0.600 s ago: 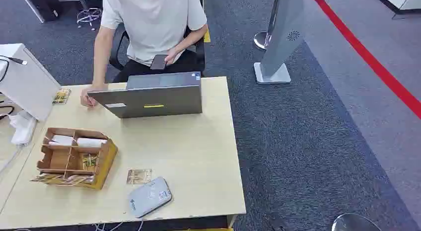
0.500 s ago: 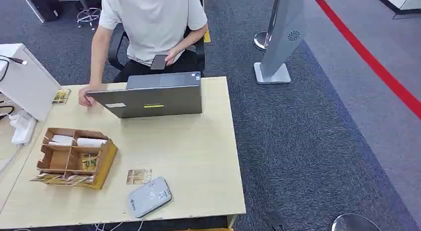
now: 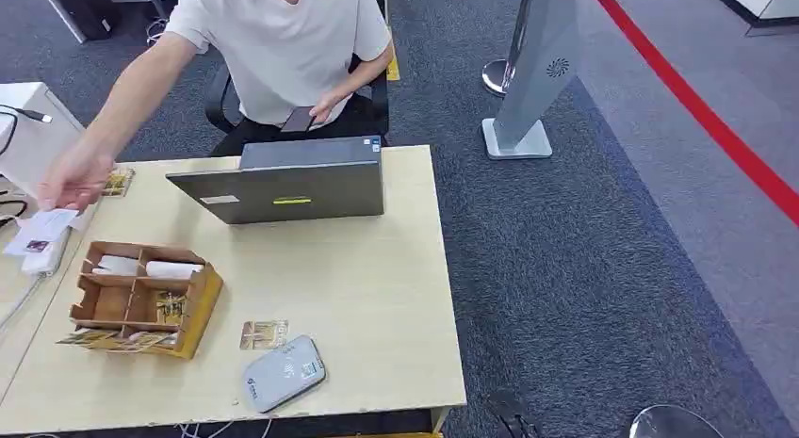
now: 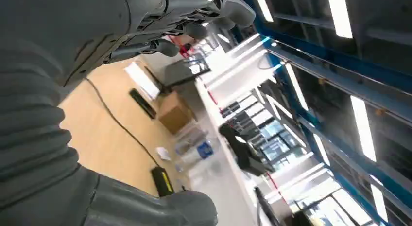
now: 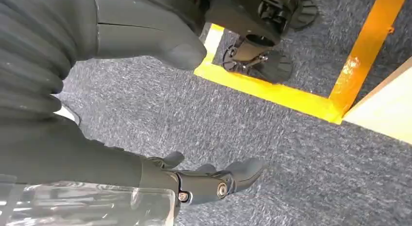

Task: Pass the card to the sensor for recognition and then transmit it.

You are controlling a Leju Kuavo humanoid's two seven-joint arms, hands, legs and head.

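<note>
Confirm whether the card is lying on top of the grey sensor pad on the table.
No, the card lies flat on the table just beside the grey sensor pad, not on top of it.

Grey carpet (image 3: 584,268) with red stripe (image 3: 697,104), pale wooden table (image 3: 377,287).

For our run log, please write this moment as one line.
left hand: holds nothing | right hand: holds nothing, above carpet | card: on table beside sensor | person's hand: holding white card
</note>
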